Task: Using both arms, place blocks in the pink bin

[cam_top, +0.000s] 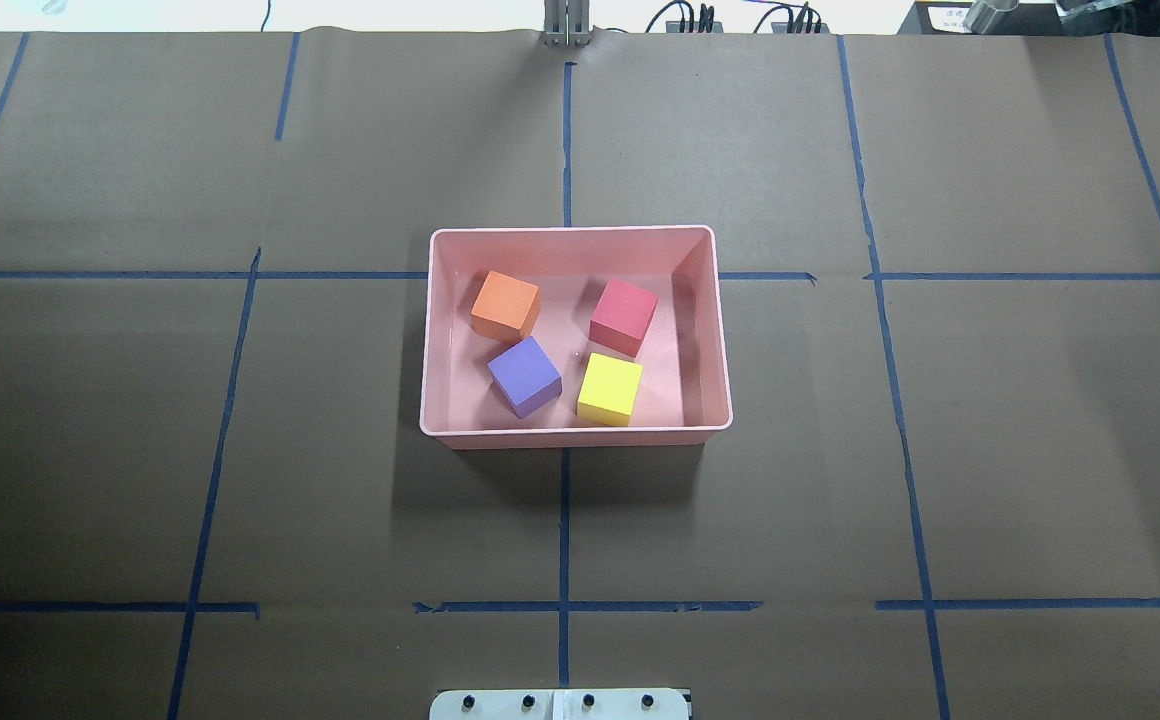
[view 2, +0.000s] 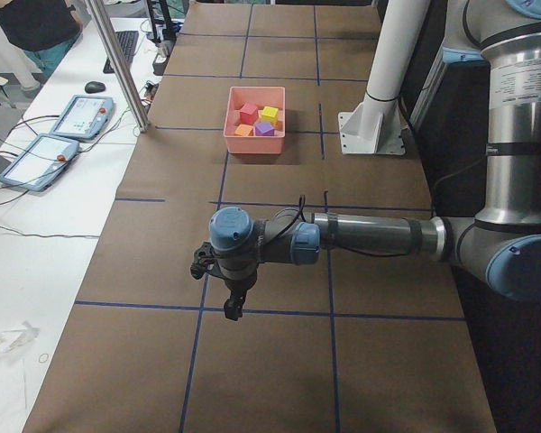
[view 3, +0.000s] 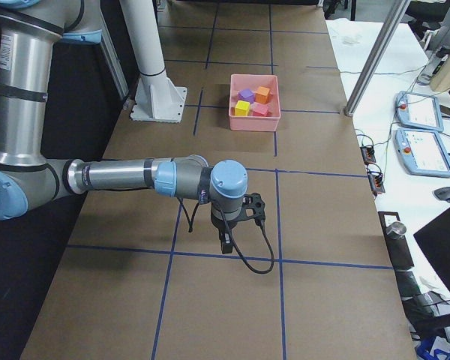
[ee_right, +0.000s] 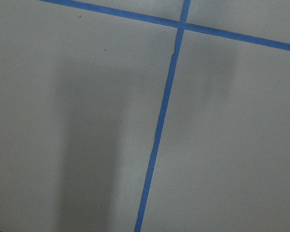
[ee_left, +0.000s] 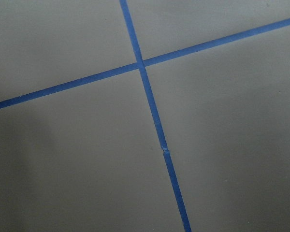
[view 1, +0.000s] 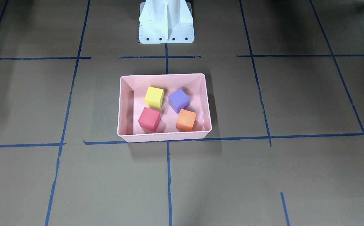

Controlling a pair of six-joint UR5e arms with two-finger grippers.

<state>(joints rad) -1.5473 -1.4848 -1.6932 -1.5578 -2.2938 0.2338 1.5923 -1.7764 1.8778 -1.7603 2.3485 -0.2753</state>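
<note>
While both arms sit parked, I log all four blocks inside the pink bin (cam_top: 570,436), which stands mid-table, midway between the two short ends and slightly nearer the operators' long edge than the robot's.

Inside the bin:
- Orange block (cam_top: 505,305): operators' side, toward the table's left end.
- Red-pink block (cam_top: 624,315): operators' side, toward the right end.
- Purple block (cam_top: 524,375): robot's side, just beside the orange one. I cannot tell whether their corners touch.
- Yellow-green block (cam_top: 610,389): robot's side, just beside the purple one, with a gap between them.

All four rest flat on the bin floor, none stacked.

Left arm (view 2: 370,236) reaches out level over the table's left end. The left gripper (view 2: 232,307) points straight down above a crossing of blue tape lines (ee_left: 141,65), well apart from the bin. It shows only in the side view, and its jaws stand open.

Right arm (view 3: 127,176) is posed likewise over the right end. The right gripper (view 3: 225,241) points down near a tape line, well apart from the bin. Again its jaws are open.

Both wrist cameras show only the brown table cover (ee_right: 232,145) and tape, with no block between the jaws.
</note>
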